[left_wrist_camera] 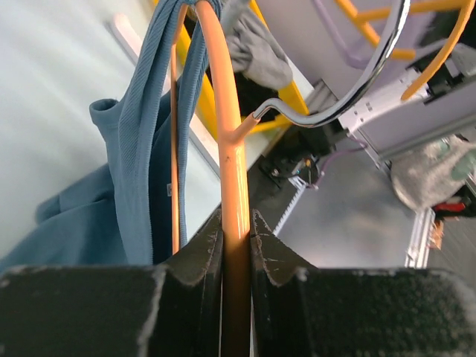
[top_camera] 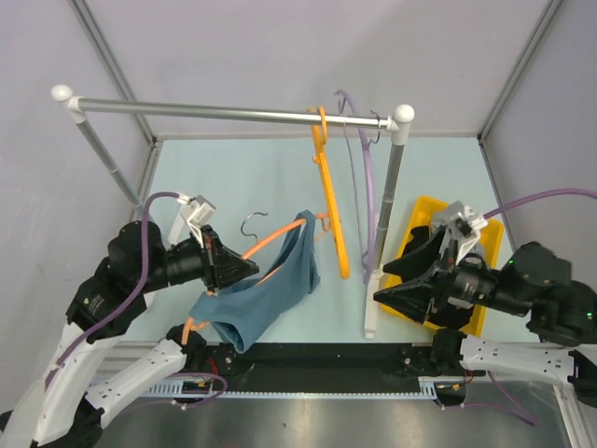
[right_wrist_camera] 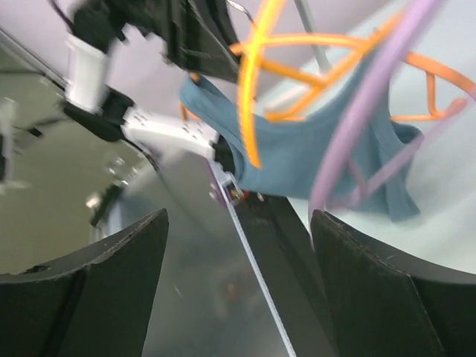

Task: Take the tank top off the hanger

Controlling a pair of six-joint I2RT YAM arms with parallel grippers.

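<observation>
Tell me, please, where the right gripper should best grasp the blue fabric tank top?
Probably the tank top's strap loop over the orange plastic hanger's right end, approached from the right: it hangs nearest the right gripper, while the left gripper clamps the other side.

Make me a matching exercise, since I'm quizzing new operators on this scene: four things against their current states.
1 blue fabric tank top
2 purple plastic hanger
3 left claw
4 right claw

A open, empty
B hooked on the metal rail
C draped on the held orange plastic hanger
D shut on that orange hanger

Pairs: 1-C, 2-B, 3-D, 4-A.
</observation>
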